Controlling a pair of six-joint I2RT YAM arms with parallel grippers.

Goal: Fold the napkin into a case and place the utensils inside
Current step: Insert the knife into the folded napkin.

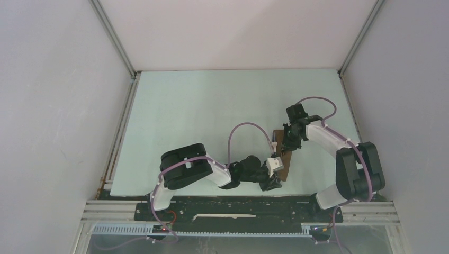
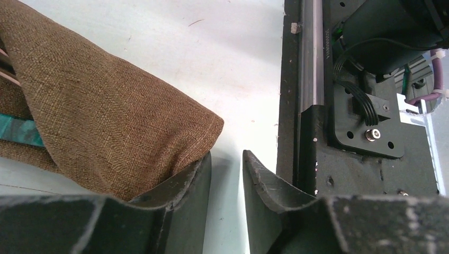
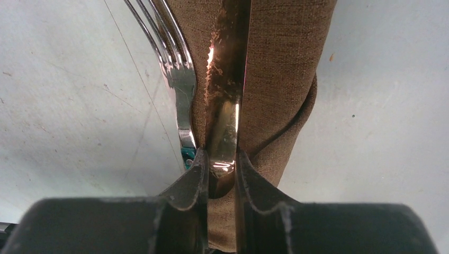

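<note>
The right pincer (image 3: 221, 156) is clamped on the knife (image 3: 227, 79): its two fingers press the shiny reddish-brown blade from both sides, and the blade runs straight ahead from the fingertips along the top of the case (image 3: 286, 63). The case is a narrow roll of dark brown cloth that stretches away from this pincer and passes under its fingers, with one fold wrapping round its side just ahead of the fingertips. The fork (image 3: 177, 69) lies just beside the knife, outside the grip. Its neck is close to the outer face of one finger, and its silver tines point away from the pincer over the pale table (image 3: 69, 106)

The left pincer (image 2: 226, 156) stands open, with only bare table between its fingers. A rounded, folded corner of the same brown cloth rests against the outer face of one finger, and the rest of the cloth spreads ahead on that side. Deep in the fold, far from the fingertips, a teal strip (image 2: 18, 131) peeks out. On the other side of this pincer runs the black base plate (image 2: 360, 174) with a metal rail (image 2: 312, 53), near but apart

Seen from above, the pincers sit at opposite ends of the case, the left at its near end and the right at its far end
</note>
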